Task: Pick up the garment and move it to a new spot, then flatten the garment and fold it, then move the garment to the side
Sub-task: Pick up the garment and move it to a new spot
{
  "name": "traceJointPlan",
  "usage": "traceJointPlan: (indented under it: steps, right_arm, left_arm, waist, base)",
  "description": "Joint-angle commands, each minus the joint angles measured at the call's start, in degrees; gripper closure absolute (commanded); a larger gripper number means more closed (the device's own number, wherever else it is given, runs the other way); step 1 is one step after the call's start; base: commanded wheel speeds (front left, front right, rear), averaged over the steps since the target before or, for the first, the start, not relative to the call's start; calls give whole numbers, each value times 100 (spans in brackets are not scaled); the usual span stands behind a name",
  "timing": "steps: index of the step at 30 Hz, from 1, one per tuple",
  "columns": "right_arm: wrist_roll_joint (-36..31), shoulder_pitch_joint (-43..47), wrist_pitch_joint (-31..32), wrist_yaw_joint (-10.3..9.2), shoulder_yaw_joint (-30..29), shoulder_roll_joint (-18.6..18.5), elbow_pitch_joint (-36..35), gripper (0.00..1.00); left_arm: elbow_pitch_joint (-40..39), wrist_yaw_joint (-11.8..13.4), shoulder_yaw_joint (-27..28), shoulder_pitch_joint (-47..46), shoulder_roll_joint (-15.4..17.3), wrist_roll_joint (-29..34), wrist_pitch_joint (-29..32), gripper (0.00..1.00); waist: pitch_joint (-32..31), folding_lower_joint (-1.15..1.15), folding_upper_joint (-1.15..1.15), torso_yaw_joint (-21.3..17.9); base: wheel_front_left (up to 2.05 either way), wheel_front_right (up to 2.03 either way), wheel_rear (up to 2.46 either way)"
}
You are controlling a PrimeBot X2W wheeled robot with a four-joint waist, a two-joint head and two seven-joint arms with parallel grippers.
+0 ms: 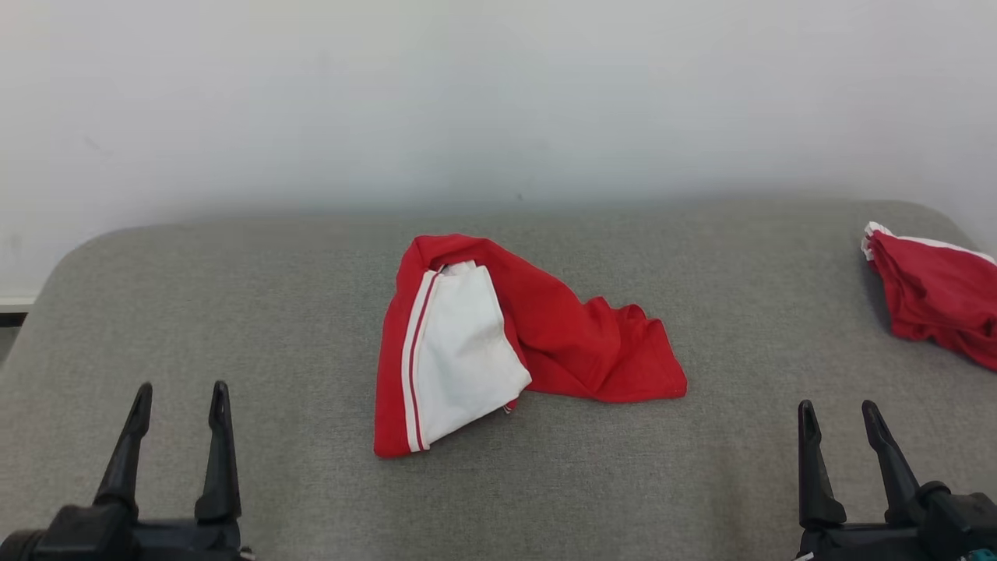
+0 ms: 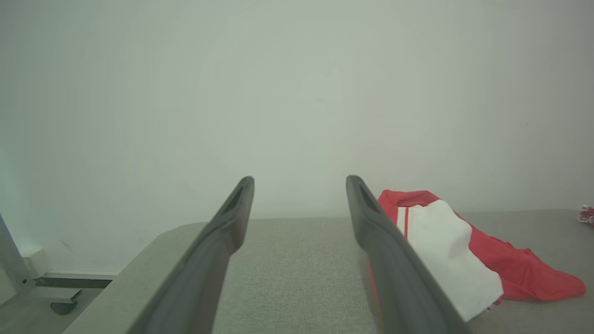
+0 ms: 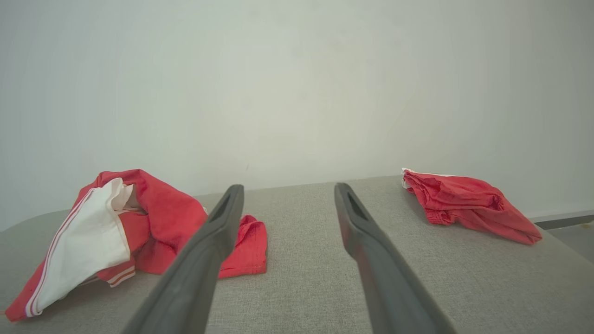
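Garment [image 1: 561,335], red with white panel, possibly shorts, lies crumpled mid-frame on grey surface [image 1: 234,312]; left gripper [image 1: 181,387] and right gripper [image 1: 837,405], lower corners, jaws spread, holding nothing.

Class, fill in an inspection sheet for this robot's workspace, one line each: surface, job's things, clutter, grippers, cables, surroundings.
Surface: table with a grey woven cover, flat, rounded far corners.
Job's things: red and white garment lies crumpled at the middle, not yet flattened or folded, nothing touching it.
Clutter: second red garment bunched at the table's far right edge.
Grippers: left gripper and right gripper both open, holding nothing, at the near edge, apart from both garments.
Cables: nothing seen.
Surroundings: plain pale wall behind the table.
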Motion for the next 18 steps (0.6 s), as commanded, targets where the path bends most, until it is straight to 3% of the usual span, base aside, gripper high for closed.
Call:
traceJointPlan:
  steps: [1,18]
  right_arm:
    - [17,63,19,-15,12,3,-21,0]
    - [100,234,53,-15,387,2,123,0]
  left_arm:
    - [-35,-30,31,97,-24,67,-16,0]
    - [169,-595,344,831,-645,498,-17,0]
  waist:
    - [-60,1,0,65]
    - [-103,1,0,223]
  base:
    - [0,0,0]
    - [0,0,0]
